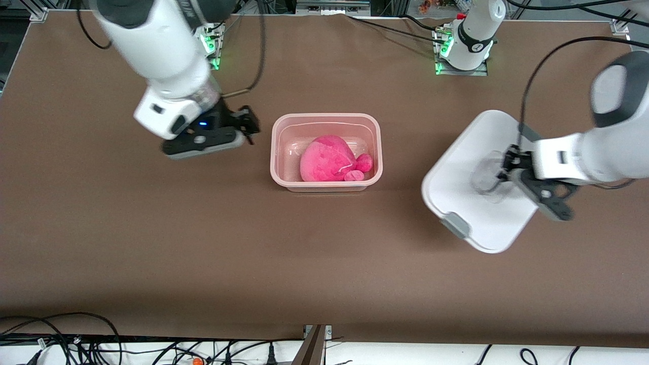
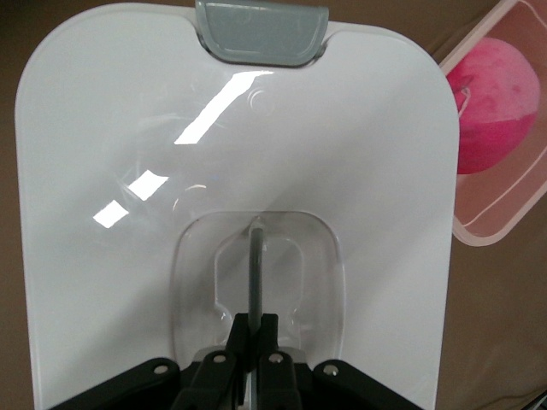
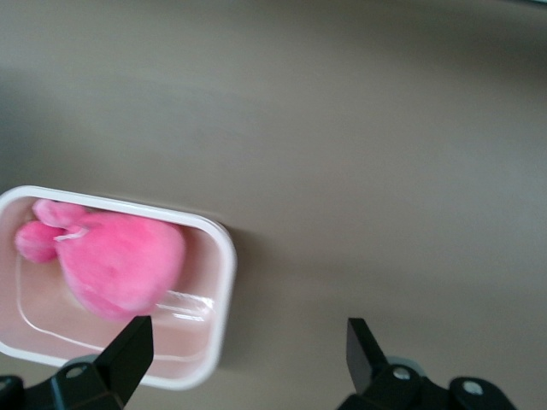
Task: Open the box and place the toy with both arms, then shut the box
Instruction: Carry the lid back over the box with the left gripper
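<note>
The box's pale pink tub (image 1: 274, 152) stands open at the table's middle, and the hot-pink plush toy (image 1: 327, 159) lies inside it. My right gripper (image 1: 248, 123) hovers over the table beside the tub's end toward the right arm, open with nothing between its fingers. In the right wrist view the gripper (image 3: 248, 329) shows the tub's rim (image 3: 224, 282) and the toy (image 3: 115, 260) off to one side. My left gripper (image 1: 503, 170) is shut on the clear centre handle (image 2: 256, 256) of the white lid (image 1: 466, 167), held tilted over the table toward the left arm's end.
A grey clip (image 1: 455, 225) sits on the lid's edge nearest the front camera. Both arm bases (image 1: 466, 50) stand along the table's edge farthest from the front camera. Cables (image 1: 76, 339) lie off the table's edge nearest the camera.
</note>
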Available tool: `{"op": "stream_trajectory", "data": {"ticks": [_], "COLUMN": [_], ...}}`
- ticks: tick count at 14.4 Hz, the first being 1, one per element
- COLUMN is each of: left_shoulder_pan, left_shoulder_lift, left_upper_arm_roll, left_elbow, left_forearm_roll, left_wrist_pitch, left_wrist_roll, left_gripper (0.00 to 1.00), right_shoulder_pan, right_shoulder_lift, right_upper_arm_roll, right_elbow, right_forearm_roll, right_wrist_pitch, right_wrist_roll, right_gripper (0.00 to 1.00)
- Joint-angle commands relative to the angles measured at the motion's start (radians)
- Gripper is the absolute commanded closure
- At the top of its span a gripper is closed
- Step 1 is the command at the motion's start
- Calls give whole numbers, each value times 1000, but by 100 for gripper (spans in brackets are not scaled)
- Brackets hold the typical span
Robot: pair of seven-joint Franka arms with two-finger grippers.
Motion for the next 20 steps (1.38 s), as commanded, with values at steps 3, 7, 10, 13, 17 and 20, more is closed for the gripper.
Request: {"op": "stream_trajectory", "data": {"ticks": [3,7,10,13,17,20], "left_shoulder_pan": [-200,-355,-490,-543,-603,-623], "left_shoulder_lift": [42,71,85,100,131,154], "left_upper_arm_roll": [13,12,13,12,12,12], "left_elbow": [25,24,24,16,15,9], "left_forearm_roll": [-19,29,100,109,109,110], "left_wrist_pitch": [-2,63,86,150,212,245], "left_wrist_roll": [29,33,33,81,164,168], "left_gripper": [100,100,100,100,100,100], "right_shoulder_pan": [16,-81,-350,-531,-534,-533], "right_shoulder_lift": [-225,-248,-255,-262,-268,-266], "right_upper_arm_roll": [-103,-68,177,337,340,342], "right_elbow": [-259,-274,-274,-276,-274,-274], "right_forearm_roll": [-3,-35,-38,-47,-83,-106], "right_wrist_pitch": [-4,-31,-33,-40,-53,-48], "right_wrist_roll": [17,-3,-41,-52,-66,-62], "right_gripper": [0,0,0,0,0,0]}}
